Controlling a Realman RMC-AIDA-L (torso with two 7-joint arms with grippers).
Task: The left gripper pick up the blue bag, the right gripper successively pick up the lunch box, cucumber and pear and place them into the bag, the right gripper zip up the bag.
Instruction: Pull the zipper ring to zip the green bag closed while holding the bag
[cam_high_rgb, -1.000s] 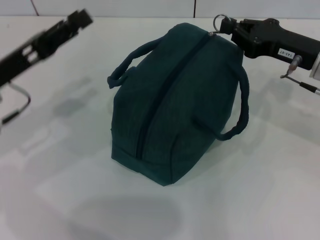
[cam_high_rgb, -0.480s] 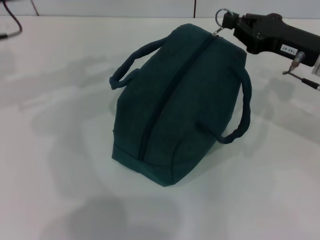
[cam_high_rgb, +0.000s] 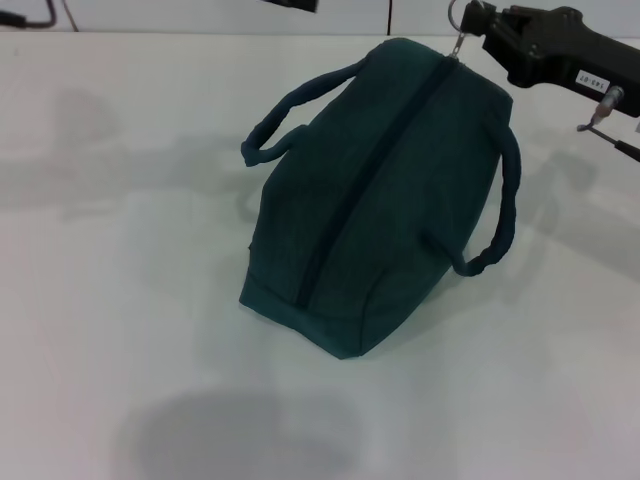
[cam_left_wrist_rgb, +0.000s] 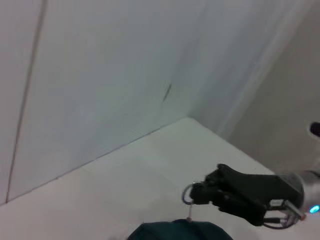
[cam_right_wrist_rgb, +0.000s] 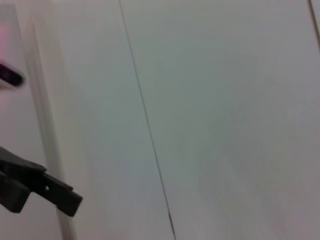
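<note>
Bag (cam_high_rgb: 380, 190) zipped, dark teal, upright

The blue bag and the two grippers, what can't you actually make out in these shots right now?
- Inside the blue bag: hidden in the head view by its closed zipper.
- Left gripper: out of the head view; its wrist view shows no fingers of its own.
- Right gripper: at the ring zipper pull, cut by the head view's top edge.

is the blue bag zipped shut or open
Shut: the blue bag shows a closed zipper seam along its top, the right claw at its ring pull.
</note>
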